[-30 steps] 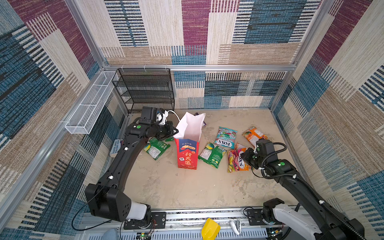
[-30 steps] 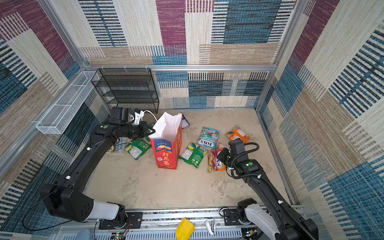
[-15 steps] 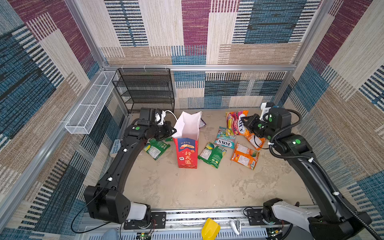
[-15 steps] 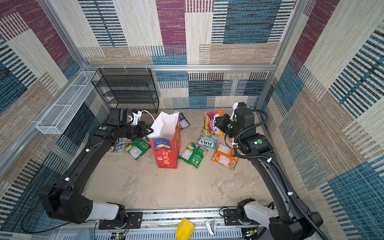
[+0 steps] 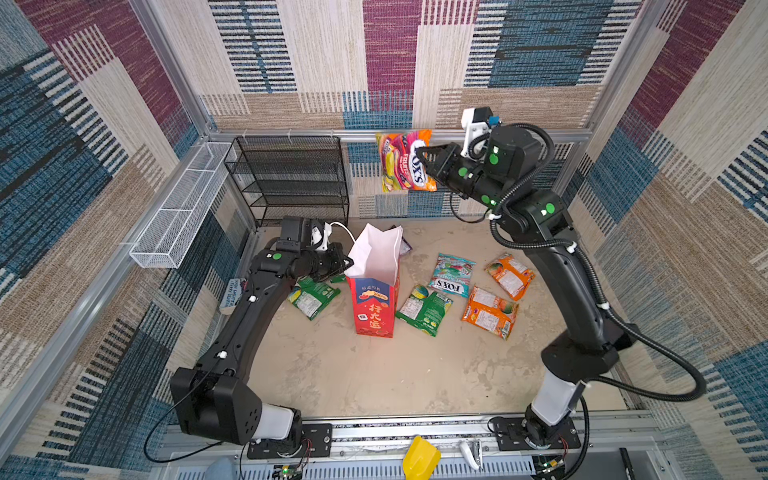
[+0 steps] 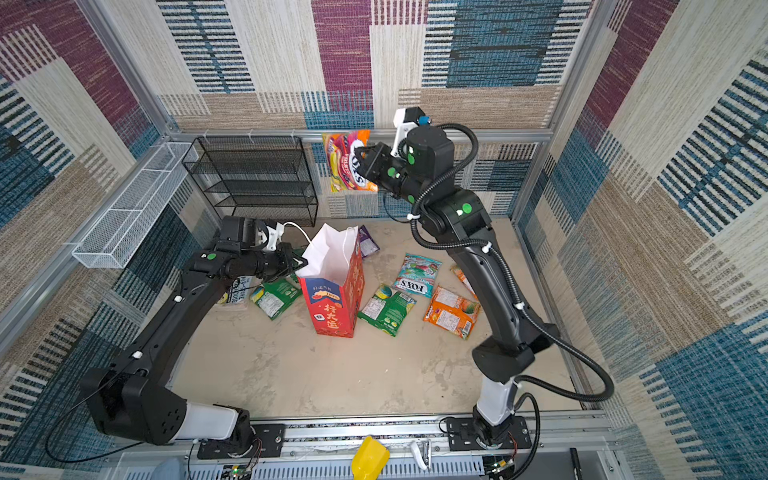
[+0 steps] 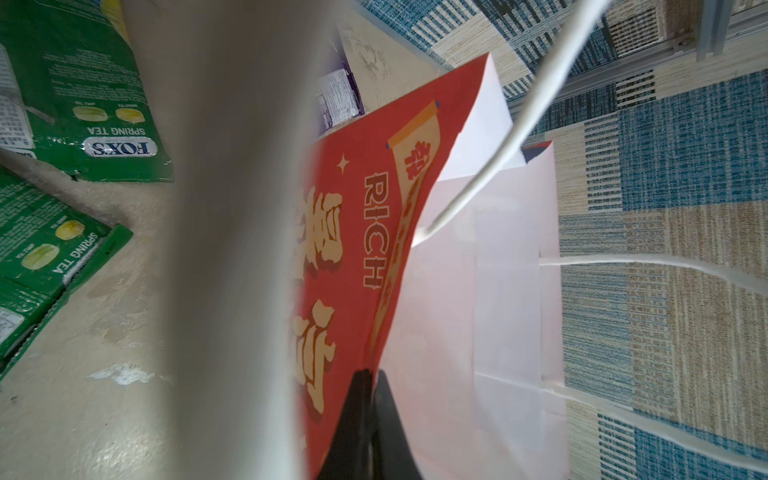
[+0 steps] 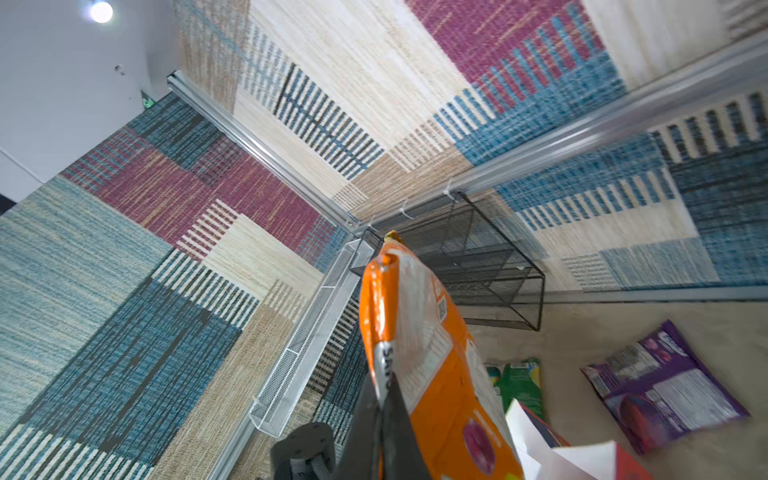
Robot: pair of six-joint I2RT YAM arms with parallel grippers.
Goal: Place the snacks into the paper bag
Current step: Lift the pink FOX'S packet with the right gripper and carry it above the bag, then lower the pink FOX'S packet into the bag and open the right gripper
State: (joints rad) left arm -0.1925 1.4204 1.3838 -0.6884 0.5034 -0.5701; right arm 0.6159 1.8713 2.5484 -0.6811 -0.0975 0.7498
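Early yet: nothing visible inside the paper bag (image 5: 376, 307), upright at frame centre, mouth held wide by the left gripper (image 5: 348, 262), jaws closed tight on its rim. Clamped in the right gripper (image 5: 422, 158), high at upper centre: one pink-orange pouch (image 5: 395, 166). Left on the floor (image 5: 374, 374): at least two green pouches (image 5: 311, 297), one teal pouch (image 5: 451, 276), two orange pouches (image 5: 490, 311), one purple pouch (image 6: 368, 243).

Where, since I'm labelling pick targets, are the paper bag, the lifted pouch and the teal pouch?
paper bag (image 5: 374, 312): in a top view, red front panel.
lifted pouch (image 5: 397, 162): in a top view, middle of printed face.
teal pouch (image 5: 451, 274): in a top view, middle of the pack.
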